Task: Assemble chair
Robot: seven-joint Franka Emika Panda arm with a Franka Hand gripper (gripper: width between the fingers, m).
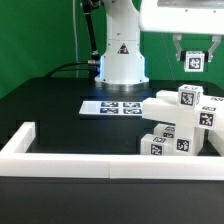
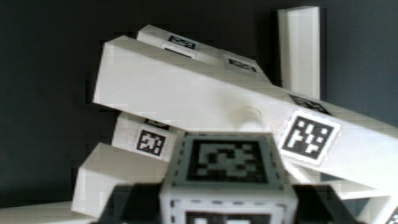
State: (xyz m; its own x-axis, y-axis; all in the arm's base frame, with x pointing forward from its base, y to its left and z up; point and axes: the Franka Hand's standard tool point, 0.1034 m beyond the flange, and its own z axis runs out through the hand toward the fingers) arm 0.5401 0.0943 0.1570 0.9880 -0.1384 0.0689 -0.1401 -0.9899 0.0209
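The chair parts [image 1: 178, 122] are white blocks and slabs with black-and-white tags, stacked together at the exterior view's right, just behind the rail. In the wrist view the same stack [image 2: 196, 90] shows as a slanted slab and tagged blocks, with a side rail lying flat beside it. My gripper [image 1: 193, 54] hangs well above that stack, shut on a small white tagged block [image 1: 194, 63]. In the wrist view the held block [image 2: 226, 165] sits between the dark fingers [image 2: 150, 205] of my gripper [image 2: 228, 208], and its tagged face covers part of the stack.
The marker board [image 1: 118, 105] lies flat on the black table in front of the white robot base [image 1: 121, 55]. A long low white rail [image 1: 90, 156] runs along the front and turns back at the exterior view's left. A green curtain stands behind.
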